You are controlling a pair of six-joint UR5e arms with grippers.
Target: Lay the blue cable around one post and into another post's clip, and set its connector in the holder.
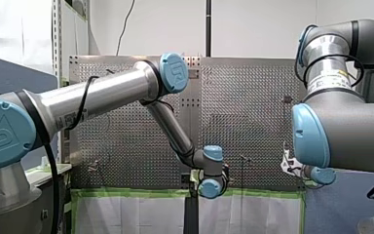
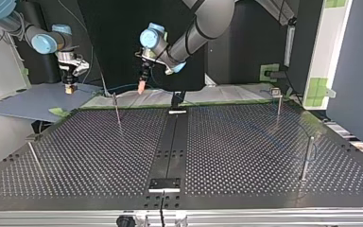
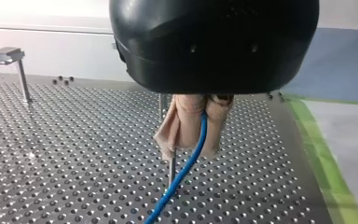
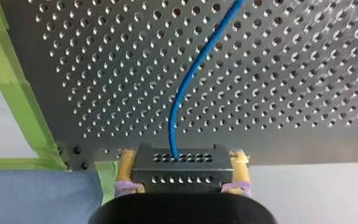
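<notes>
My left gripper (image 3: 196, 145) pinches the blue cable (image 3: 182, 172) tight in beige pads just beside a thin post (image 3: 171, 164) near the table's (image 2: 246, 142) edge. My right gripper (image 4: 182, 161) is clamped on the black connector (image 4: 182, 171) just past one of its corners. Best, I judge, to carry the cable low around that post without tugging the connector; the table's middle is open, with other posts well apart.

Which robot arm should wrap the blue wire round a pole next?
Probably left. My left gripper pinches the blue cable close by a post. My right gripper only holds the connector at the edge of the table.
</notes>
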